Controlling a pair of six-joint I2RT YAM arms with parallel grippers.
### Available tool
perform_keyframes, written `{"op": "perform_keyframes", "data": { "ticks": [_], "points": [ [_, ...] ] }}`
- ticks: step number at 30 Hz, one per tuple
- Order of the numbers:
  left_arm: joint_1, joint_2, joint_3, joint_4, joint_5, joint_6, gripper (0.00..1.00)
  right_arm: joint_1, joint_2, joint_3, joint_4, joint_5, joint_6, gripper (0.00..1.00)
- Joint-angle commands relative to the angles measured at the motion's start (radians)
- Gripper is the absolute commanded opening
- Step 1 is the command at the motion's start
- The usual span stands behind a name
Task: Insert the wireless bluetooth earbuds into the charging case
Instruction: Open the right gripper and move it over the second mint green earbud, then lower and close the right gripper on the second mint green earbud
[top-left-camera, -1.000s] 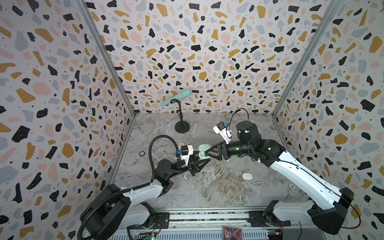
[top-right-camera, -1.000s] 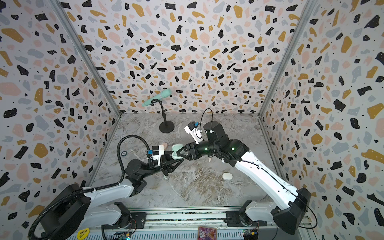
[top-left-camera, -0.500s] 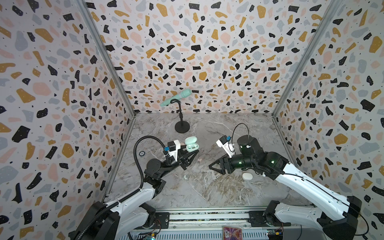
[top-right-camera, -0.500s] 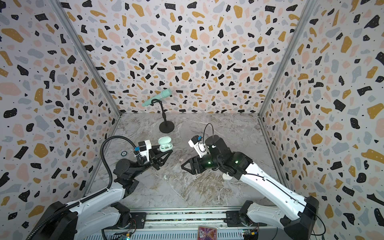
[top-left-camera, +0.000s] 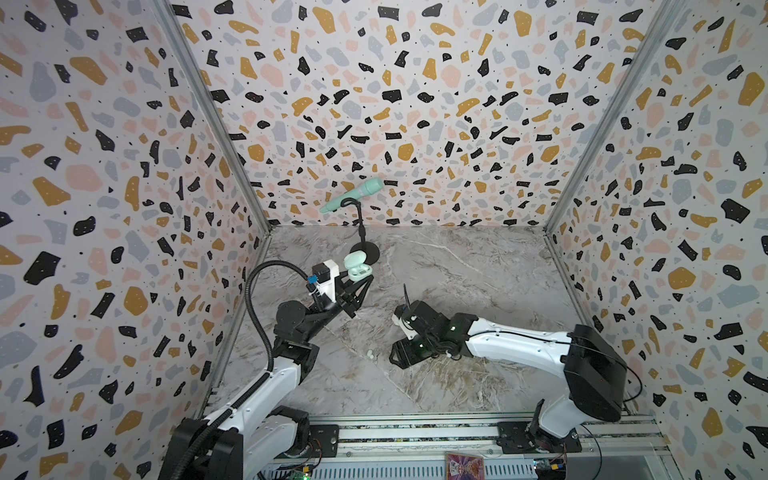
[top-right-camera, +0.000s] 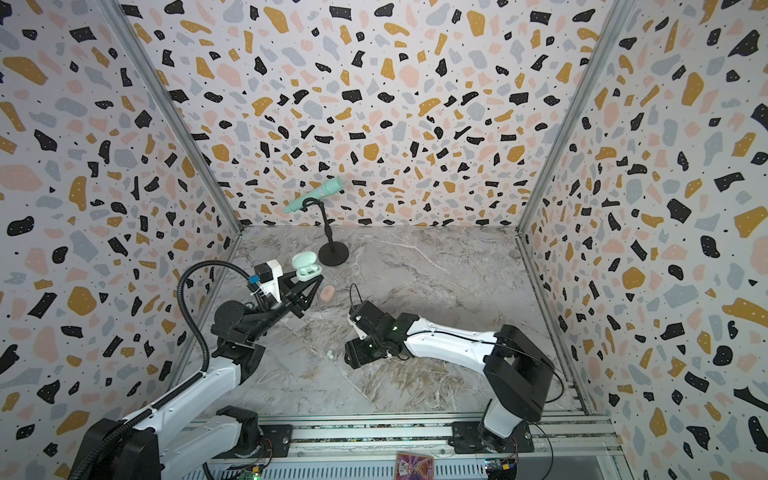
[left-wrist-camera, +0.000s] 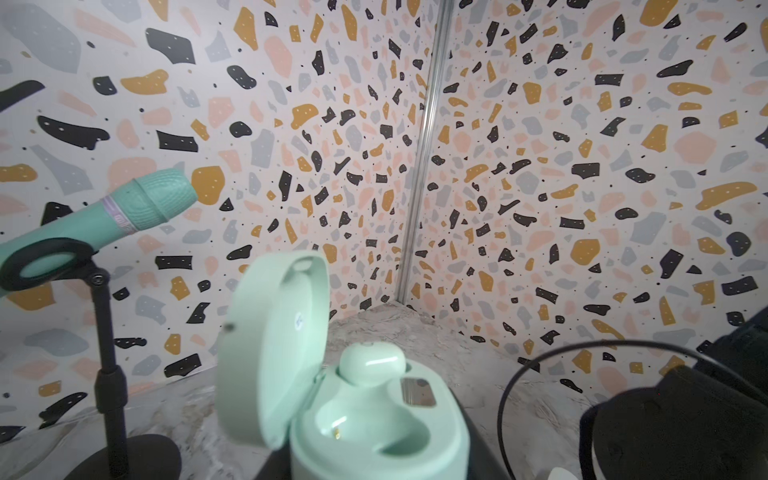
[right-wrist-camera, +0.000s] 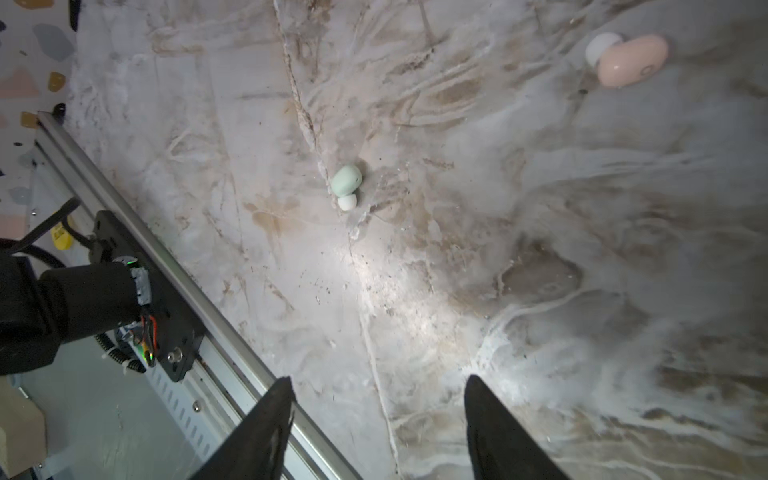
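Left pincer (top-left-camera: 360, 282) high, clamped; right pincer (right-wrist-camera: 376, 380) low, jaws parted

Both top views high in front, looking down on the whole floor (top-left-camera: 457, 266), left wrist view close behind the mint case (left-wrist-camera: 374, 436), facing a back corner, right wrist view low over that floor.

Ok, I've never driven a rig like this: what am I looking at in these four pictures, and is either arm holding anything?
Two robot arms work on a marble table inside patterned walls. The two wide pictures come from two overhead cameras; each close-up comes from a camera on an arm's wrist. The left claw is shut on the open mint charging case, which has a seated earbud and one empty socket. The right claw is open and empty, low over the table near a loose earbud. A microphone stands at the back.
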Motion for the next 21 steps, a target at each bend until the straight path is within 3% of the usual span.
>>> {"op": "perform_keyframes", "data": {
  "ticks": [1, 10, 21],
  "points": [
    [0.038, -0.009, 0.028, 0.011, 0.023, 0.037, 0.29, 0.010, 0.032, 0.084, -0.012, 0.064, 0.129, 0.65],
    [0.079, 0.011, 0.038, 0.042, 0.024, 0.025, 0.29, 0.070, 0.256, 0.307, -0.162, 0.156, 0.255, 0.61],
    [0.086, 0.039, 0.065, 0.076, 0.019, 0.024, 0.29, 0.100, 0.403, 0.479, -0.244, 0.205, 0.326, 0.47]
  ]
}}
